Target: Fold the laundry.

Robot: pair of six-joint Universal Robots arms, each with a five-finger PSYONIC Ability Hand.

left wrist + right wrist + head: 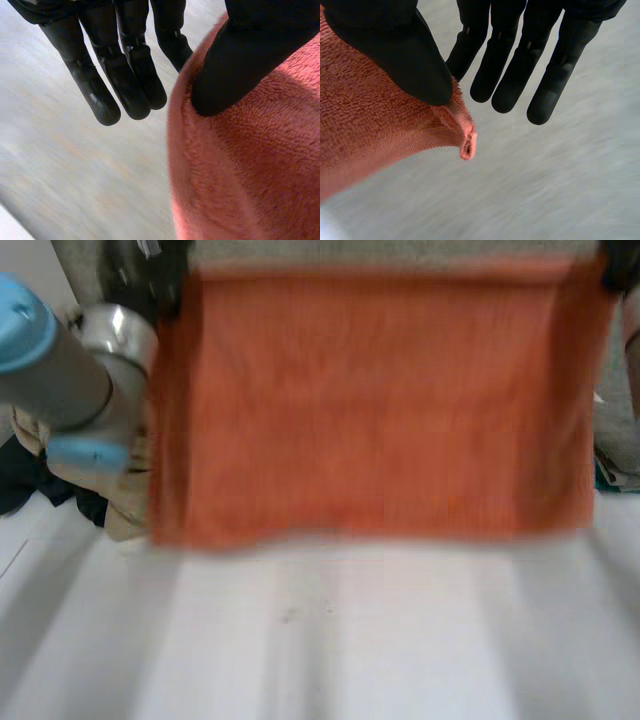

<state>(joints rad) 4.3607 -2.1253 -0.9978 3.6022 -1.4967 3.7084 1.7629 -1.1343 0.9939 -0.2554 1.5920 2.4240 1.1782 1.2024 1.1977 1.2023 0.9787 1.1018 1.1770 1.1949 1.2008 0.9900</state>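
Observation:
An orange towel (370,410) hangs spread out flat above the white table (350,640), its lower edge free. My left hand (148,278) holds the towel's upper left corner. In the left wrist view its thumb (240,65) presses the towel (250,170) against the nearest of the straight fingers (125,75), so the cloth is pinched. My right hand (620,268) holds the upper right corner. There the thumb (395,55) pins the towel's corner (380,120) against the straight fingers (520,65), and the corner's tip sticks out just past the thumb.
A heap of dark and cream laundry (45,475) lies at the table's left, beside my left arm (60,370). More cloth (615,455) lies at the right edge behind the towel.

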